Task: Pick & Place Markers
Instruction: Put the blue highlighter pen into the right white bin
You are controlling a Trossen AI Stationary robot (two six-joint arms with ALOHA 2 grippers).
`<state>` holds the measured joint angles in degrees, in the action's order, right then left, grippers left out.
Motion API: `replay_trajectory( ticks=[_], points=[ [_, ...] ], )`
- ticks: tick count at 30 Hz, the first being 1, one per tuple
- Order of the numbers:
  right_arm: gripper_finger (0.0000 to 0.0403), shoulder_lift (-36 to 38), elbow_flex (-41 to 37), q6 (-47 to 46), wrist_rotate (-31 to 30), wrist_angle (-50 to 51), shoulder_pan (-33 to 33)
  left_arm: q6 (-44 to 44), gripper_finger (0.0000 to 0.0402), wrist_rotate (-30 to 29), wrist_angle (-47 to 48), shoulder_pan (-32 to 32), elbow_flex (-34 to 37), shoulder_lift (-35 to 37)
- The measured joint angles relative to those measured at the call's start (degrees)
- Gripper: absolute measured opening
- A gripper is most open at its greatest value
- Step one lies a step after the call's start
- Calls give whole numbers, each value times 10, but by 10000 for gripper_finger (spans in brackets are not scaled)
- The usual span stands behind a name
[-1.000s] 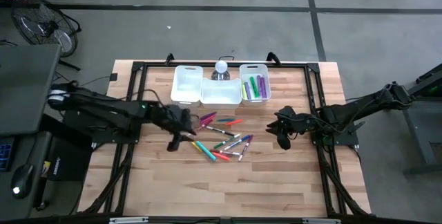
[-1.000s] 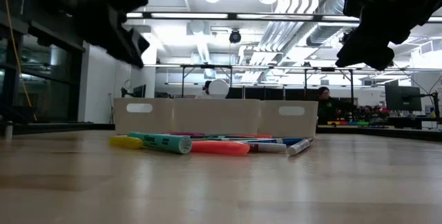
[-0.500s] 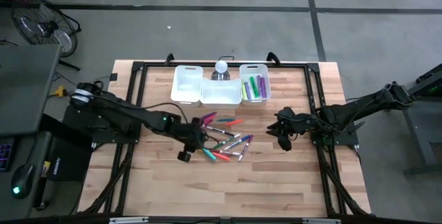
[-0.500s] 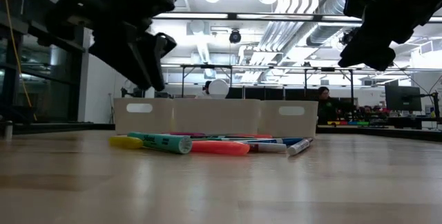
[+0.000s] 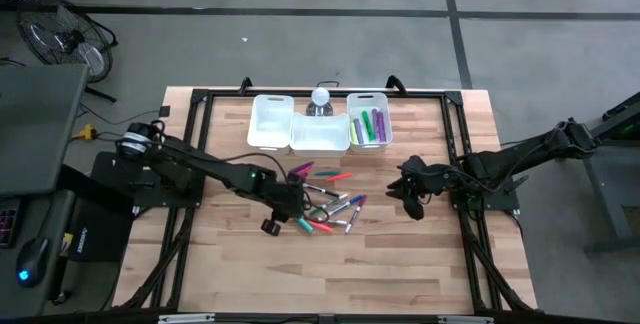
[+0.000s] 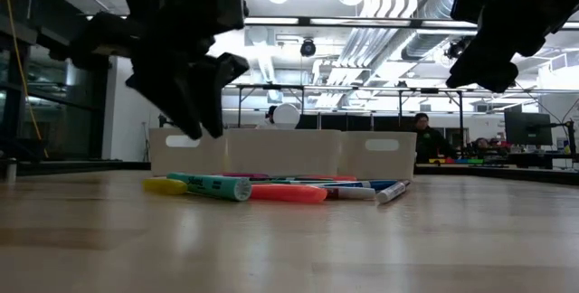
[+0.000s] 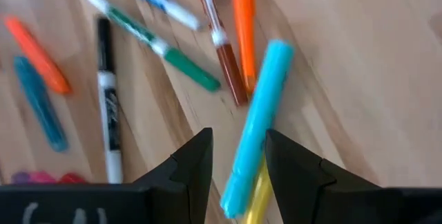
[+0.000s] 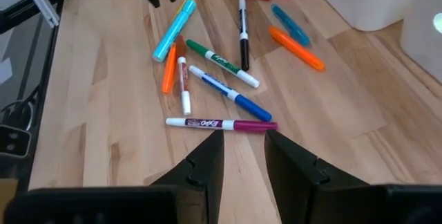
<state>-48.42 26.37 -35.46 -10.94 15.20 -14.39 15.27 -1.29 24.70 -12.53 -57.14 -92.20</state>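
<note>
Markers (image 5: 325, 207) lie beneath the left end effector (image 7: 238, 156), its fingers parted, empty.

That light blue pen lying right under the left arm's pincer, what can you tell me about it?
The light blue pen is a thick, smooth, plastic-looking stick, one colour end to end, with dark print on its side. It lies flat on the wooden table at the near-left edge of the loose pile. A yellow pen lies at its far end, and a brown pen and an orange pen lie beside its near end. The left pincer hangs just above it, fingers parted to either side, not gripping it.
</note>
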Motion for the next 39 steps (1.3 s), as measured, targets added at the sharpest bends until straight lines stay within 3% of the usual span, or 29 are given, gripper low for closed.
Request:
replay_trajectory(
  ticks=[9, 16, 39],
  points=[
    [94, 0, 0, 10, 9, 0, 0, 43, 129, 14, -11, -17, 0, -38],
    [94, 0, 0, 13, 17, 1, 0, 40, 129, -8, -31, -18, 0, -55],
    [94, 0, 0, 23, 24, 0, 0, 59, 114, 8, -50, -17, 0, -92]
  ],
)
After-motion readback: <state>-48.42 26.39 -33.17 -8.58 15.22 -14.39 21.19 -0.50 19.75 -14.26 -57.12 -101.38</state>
